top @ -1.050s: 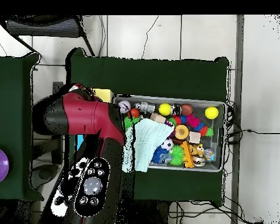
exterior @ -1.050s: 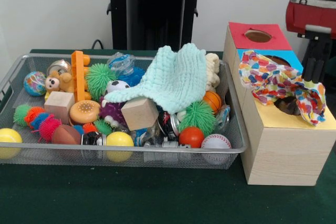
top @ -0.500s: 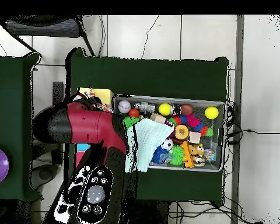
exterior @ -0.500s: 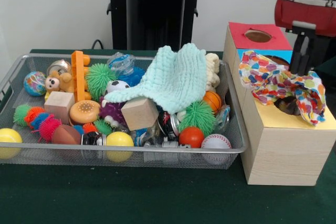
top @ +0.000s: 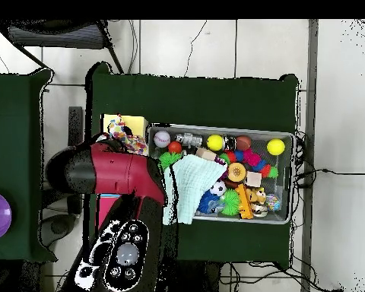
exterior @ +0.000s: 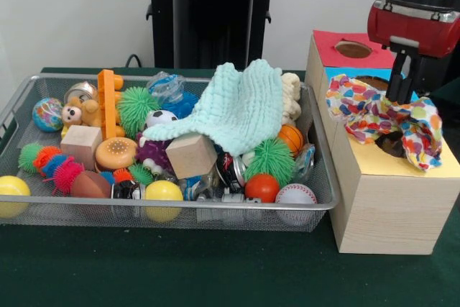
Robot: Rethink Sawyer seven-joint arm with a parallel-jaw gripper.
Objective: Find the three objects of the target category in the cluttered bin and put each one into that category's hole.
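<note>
White wall behind, dark green tabletop [exterior: 215,271] carrying a wire bin [exterior: 172,210] and a wooden box [exterior: 392,206] just to its right. Front view: the bin is packed with balls, spiky toys, wood blocks, a teddy [exterior: 80,113] and an orange toy [exterior: 109,102]; a mint knit cloth [exterior: 241,109] is draped over the middle of the heap, hiding what lies under it. The box top has three coloured sections, red [exterior: 352,48] at the back with a round hole, blue behind the cloth, yellow [exterior: 402,167] at the front. A multicoloured spotted cloth [exterior: 381,116] lies across the blue and yellow sections, partly over the yellow hole and partly spilling over the edge, so it looks only half fed in; a judgement, the target category seems to be cloths. The arm [exterior: 417,26] comes down at the box's far right, gripper [exterior: 399,77] just above the spotted cloth's back edge; the jaws are closed, but I cannot tell whether they are gripping the cloth. Overhead view: the red arm [top: 113,171] covers most of the box, leaving the yellow section [top: 136,123] and a bit of spotted cloth [top: 121,131] visible beside the bin [top: 288,137]. The mint cloth [top: 187,186] sits at the bin's end nearest the box, overhanging the rim, likely the next pick.
</note>
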